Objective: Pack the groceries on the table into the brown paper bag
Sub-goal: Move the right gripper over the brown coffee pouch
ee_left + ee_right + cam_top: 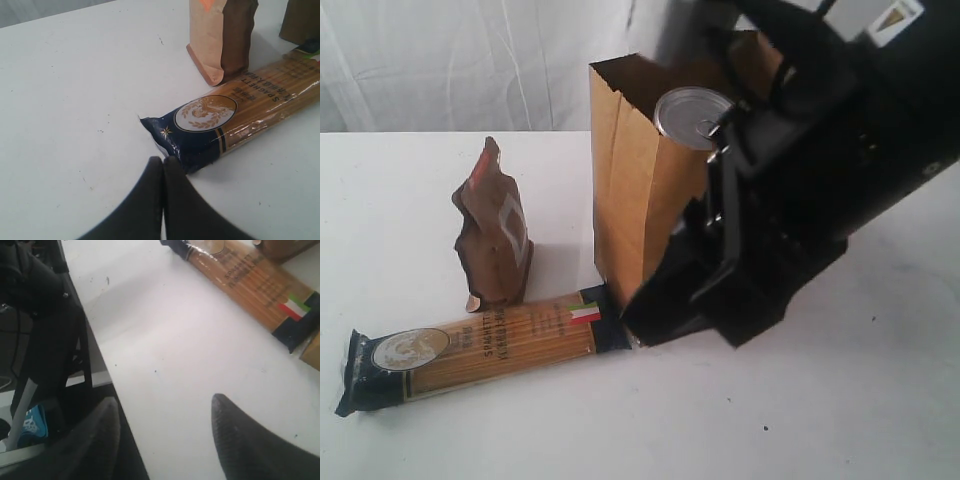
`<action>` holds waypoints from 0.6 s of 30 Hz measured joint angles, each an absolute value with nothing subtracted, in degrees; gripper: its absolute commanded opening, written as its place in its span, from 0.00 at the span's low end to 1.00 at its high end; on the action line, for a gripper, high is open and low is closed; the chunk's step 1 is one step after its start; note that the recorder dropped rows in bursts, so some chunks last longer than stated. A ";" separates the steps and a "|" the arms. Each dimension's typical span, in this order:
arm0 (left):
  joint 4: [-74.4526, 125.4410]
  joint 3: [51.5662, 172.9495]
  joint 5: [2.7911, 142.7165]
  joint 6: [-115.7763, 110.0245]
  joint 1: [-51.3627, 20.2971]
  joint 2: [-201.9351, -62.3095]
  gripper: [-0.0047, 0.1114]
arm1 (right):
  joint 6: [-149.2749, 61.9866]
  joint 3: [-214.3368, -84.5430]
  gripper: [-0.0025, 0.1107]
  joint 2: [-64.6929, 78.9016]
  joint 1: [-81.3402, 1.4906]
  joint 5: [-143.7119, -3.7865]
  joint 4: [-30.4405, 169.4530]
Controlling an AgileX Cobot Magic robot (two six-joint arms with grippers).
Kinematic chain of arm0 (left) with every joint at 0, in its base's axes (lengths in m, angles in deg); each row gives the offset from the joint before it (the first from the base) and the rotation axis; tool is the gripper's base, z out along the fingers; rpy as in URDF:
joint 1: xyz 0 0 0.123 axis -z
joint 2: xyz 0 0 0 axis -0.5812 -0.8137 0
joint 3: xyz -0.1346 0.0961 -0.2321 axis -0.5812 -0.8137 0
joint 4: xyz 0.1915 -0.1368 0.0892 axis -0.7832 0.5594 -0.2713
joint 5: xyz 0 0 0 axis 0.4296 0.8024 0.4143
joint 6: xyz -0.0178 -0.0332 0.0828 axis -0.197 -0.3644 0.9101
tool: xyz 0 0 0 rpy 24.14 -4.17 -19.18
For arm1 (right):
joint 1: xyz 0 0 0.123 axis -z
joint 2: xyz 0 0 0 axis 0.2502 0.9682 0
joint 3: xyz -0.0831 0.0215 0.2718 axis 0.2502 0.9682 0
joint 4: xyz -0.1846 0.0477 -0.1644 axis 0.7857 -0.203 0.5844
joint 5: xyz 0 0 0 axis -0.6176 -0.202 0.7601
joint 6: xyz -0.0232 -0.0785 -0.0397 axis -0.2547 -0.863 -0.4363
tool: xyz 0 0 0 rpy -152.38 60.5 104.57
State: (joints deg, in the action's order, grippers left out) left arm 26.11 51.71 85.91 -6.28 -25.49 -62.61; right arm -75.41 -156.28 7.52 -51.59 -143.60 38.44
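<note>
Grocery packing, part done: two items lie outside the tall brown kraft paper bag (630,190).
Left gripper (163,162), fingers pressed together, empty, just beside dark end of long spaghetti packet (480,350) flat on white table (840,420); crumpled brown pouch (495,235) upright behind; silver pull-tab can (692,115) at bag's mouth; right gripper (164,402) spread apart, empty. Next likely needs left jaws opened to take the packet.
</note>
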 measured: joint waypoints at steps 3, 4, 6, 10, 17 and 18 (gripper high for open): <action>26.11 51.71 85.91 -6.28 -25.49 -62.61 0.04 | -75.41 -157.28 0.48 10.55 -54.23 -143.60 38.44; 26.11 51.71 85.91 -6.28 -25.49 -62.61 0.04 | -75.41 -157.99 0.48 11.65 -55.21 -143.34 38.44; 26.11 51.71 85.91 -6.28 -25.49 -62.61 0.04 | -75.41 -159.61 0.48 13.66 -56.91 -142.43 38.44; 26.11 51.71 85.91 -6.28 -25.49 -62.61 0.04 | -75.41 -164.09 0.48 17.97 -60.00 -138.72 38.44; 26.11 51.71 85.91 -6.28 -25.49 -62.61 0.04 | -63.89 -171.52 0.54 26.31 -63.19 -125.76 41.17; 26.11 51.71 85.91 -6.28 -25.49 -62.61 0.04 | -61.74 -172.68 0.58 27.64 -63.70 -124.15 43.26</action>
State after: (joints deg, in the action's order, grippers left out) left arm 26.11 51.71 85.91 -6.28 -25.49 -62.61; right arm -61.74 -172.68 27.64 -63.70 -124.15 43.26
